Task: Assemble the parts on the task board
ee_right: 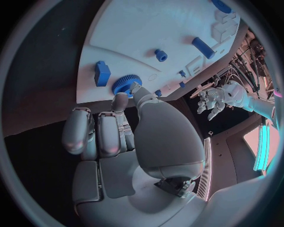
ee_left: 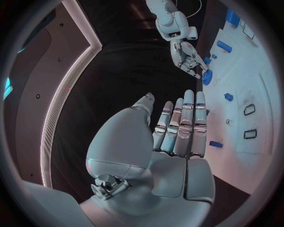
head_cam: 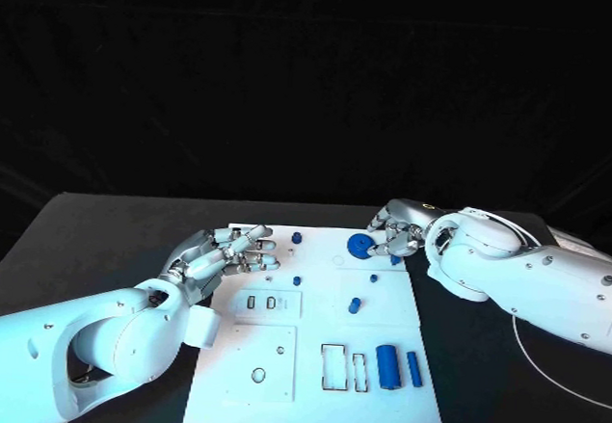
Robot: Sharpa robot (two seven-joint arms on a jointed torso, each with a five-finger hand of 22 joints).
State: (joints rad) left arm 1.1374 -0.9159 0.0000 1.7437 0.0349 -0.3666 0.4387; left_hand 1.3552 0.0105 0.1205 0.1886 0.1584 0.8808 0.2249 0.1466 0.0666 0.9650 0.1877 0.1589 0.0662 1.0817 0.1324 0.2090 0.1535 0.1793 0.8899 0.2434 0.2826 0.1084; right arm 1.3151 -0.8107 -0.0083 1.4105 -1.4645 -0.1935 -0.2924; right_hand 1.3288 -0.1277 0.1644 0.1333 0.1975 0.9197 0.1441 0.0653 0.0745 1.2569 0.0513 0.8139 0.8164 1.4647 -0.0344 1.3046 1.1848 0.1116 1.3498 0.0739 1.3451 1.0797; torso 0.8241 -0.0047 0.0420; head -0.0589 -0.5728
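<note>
Progress: early, by my reading. Most blue pieces lie loose on the white board, and several outlined slots in its lower half stand empty.
Loose pieces: a thick blue cylinder and a thinner blue rod lie side by side at the lower right of the head view, just right of the rectangular slots. A small blue peg lies near the board's centre, and another small blue piece sits near the top edge.
Piece being reached for: a blue gear at the upper middle of the head view, on the board's top right part.
Right hand: reaches over the board's top right corner, fingertips touching the gear's rim. The right wrist view shows a fingertip and the thumb on its toothed edge; whether it is truly pinched or only touched, I cannot tell.
Blue block: lies just beside the gear on the board.
Left hand: hovers at the board's upper left edge, fingers straight and close together, holding nothing.
Remaining: seating the gear, then the rods and pegs.
</note>
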